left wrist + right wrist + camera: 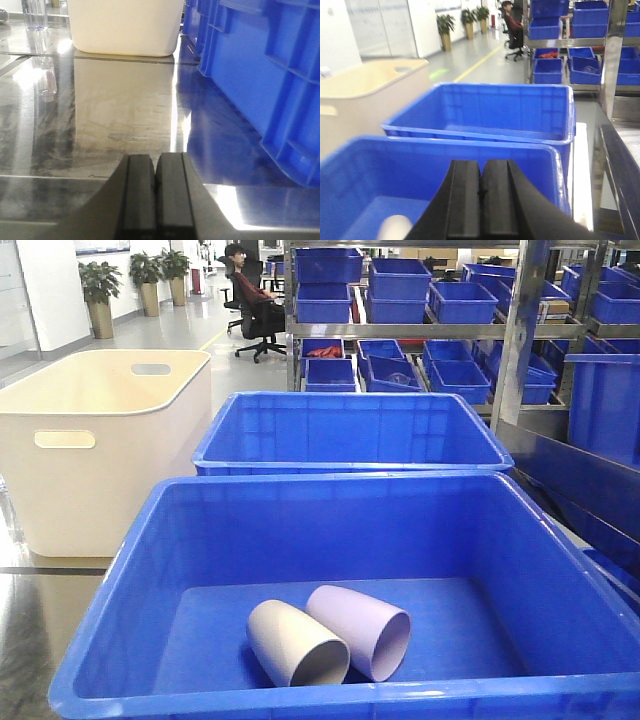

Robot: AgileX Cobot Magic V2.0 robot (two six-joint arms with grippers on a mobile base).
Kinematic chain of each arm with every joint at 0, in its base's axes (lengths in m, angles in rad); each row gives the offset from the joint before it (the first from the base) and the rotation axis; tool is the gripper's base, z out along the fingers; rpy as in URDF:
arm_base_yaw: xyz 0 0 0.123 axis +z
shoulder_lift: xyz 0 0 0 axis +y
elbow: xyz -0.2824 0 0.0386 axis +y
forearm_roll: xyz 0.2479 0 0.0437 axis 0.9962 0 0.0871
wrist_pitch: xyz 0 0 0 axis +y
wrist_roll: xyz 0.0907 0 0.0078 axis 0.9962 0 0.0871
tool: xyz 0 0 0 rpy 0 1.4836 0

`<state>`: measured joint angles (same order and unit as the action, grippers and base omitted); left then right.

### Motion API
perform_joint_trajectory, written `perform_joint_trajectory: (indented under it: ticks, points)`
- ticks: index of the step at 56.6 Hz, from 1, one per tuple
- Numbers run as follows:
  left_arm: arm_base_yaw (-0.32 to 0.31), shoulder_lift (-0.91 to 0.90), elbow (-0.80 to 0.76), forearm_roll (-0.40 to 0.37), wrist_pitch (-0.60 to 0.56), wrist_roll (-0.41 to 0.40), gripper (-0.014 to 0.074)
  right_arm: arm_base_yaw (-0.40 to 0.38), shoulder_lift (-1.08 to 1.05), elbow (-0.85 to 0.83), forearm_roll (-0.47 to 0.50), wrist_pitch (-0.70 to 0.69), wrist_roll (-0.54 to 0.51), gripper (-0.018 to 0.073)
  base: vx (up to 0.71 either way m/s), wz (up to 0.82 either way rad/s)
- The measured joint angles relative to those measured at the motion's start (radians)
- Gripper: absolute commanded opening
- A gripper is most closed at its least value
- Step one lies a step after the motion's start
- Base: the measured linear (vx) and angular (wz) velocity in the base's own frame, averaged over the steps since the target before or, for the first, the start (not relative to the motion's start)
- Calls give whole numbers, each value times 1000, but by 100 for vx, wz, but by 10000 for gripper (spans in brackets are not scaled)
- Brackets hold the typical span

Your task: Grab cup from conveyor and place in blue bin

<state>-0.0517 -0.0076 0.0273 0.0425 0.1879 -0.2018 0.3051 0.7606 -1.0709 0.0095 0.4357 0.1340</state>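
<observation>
The blue bin (300, 530) fills the near part of the front view. Two cups lie on their sides on its floor, a pale grey one (293, 644) and a lilac one (362, 630), touching each other. In the right wrist view my right gripper (481, 167) is shut and empty, hovering above this bin (470, 141), with the pale cup (395, 226) below to its left. In its own wrist view my left gripper (156, 162) is shut and empty, low over a shiny surface, with the ribbed outer wall of a blue bin (260, 75) to its right. The conveyor is out of view.
A second blue bin (350, 430) stands directly behind the first. A cream tub (100, 440) with handle slots sits to the left. Steel shelves with small blue bins (430, 300) rise at the back right. A person sits on an office chair (250, 300) far behind.
</observation>
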Motion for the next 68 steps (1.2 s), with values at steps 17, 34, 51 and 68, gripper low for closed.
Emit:
perform_joint_trajectory:
  ticks: [17,34,51,68]
  points:
    - [0,0,0,0,0,0,-6,1,-338,23,-9,149,0,-9,0,0]
    - [0,0,0,0,0,0,-6,-4,-648,419,-147,11,0,-9,0,0]
    - [0,0,0,0,0,0,-6,-211,-768,829,-35,-7,0,-9,0,0]
    - [0,0,0,0,0,0,-6,-321,-774,1095,-9,-138,-2,-9,0,0]
